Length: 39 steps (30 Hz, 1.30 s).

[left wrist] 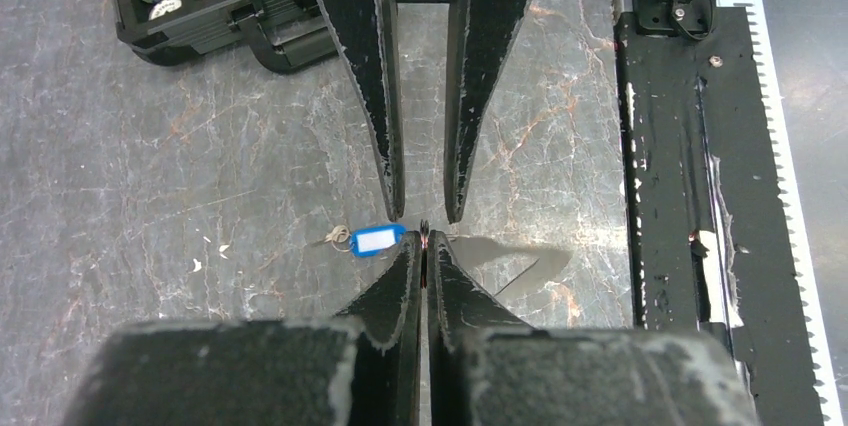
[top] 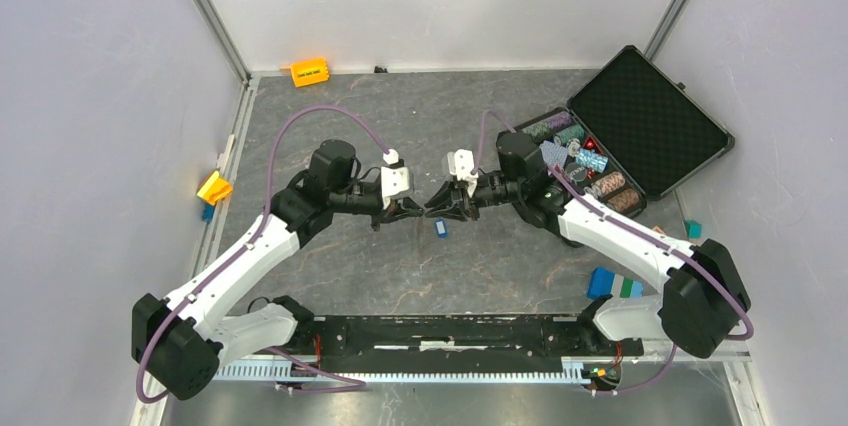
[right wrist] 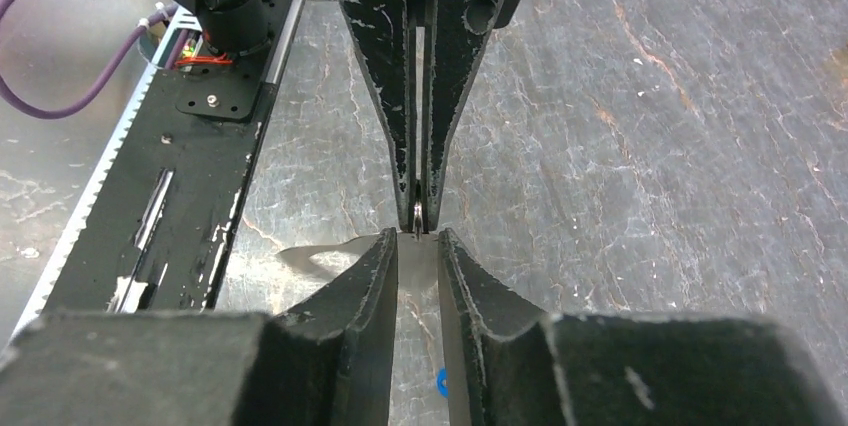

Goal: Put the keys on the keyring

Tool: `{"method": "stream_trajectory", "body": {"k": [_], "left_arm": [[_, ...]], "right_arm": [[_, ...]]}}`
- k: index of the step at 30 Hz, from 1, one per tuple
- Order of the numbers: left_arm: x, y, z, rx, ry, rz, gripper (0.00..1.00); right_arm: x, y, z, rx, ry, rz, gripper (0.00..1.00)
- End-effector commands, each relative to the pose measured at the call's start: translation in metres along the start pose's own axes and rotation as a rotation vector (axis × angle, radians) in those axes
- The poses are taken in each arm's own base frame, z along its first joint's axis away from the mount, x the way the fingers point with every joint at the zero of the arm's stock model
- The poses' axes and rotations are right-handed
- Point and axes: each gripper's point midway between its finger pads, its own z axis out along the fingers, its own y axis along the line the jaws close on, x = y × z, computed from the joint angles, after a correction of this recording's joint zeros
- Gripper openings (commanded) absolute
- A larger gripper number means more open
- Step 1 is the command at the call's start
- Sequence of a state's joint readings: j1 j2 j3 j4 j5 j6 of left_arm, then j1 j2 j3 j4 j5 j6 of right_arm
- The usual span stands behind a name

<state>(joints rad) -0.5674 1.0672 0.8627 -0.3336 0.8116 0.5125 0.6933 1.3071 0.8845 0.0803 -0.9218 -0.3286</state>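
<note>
Left gripper (left wrist: 427,249): clamped tight on what looks like the keyring (left wrist: 425,232).
Right gripper (left wrist: 426,213): narrow, empty; keyring sits just at its tips.

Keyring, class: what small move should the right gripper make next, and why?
Probably ease forward a touch and close: the left gripper pinches the keyring, whose free edge sits just at the open tips of the right gripper, not yet gripped there.

Pretty bright, even overhead light, just soft shadows on the tabletop (left wrist: 150,196) and a bit of sheen. Wrist cams are wide-angle, edges bend, close foreground looks kinda mushy
</note>
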Motion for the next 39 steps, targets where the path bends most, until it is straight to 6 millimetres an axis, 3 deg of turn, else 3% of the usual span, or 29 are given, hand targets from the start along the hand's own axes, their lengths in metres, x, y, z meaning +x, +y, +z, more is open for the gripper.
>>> {"method": "stream_trajectory", "body": {"k": [1, 16, 20, 26, 31, 39], "left_arm": [[-0.012, 0.000, 0.000, -0.011, -0.039, 0.001, 0.02], [-0.011, 0.000, 0.003, -0.016, -0.048, -0.022, 0.02], [-0.010, 0.000, 0.003, -0.015, -0.046, -0.026, 0.02], [-0.007, 0.001, 0.005, -0.019, -0.050, -0.031, 0.02], [-0.005, 0.001, 0.004, -0.024, -0.052, -0.022, 0.02], [0.004, -0.001, 0.004, -0.027, -0.037, 0.023, 0.20]], "right_arm": [[-0.010, -0.011, 0.003, 0.038, 0.004, -0.049, 0.25], [-0.002, -0.010, 0.010, 0.041, 0.027, -0.035, 0.19], [-0.003, -0.010, 0.013, 0.037, 0.022, -0.026, 0.15], [-0.004, -0.006, 0.018, 0.019, 0.005, -0.003, 0.00], [-0.002, -0.011, 0.014, 0.057, 0.015, -0.030, 0.00], [0.002, -0.012, 0.010, 0.083, 0.027, -0.071, 0.00]]}}
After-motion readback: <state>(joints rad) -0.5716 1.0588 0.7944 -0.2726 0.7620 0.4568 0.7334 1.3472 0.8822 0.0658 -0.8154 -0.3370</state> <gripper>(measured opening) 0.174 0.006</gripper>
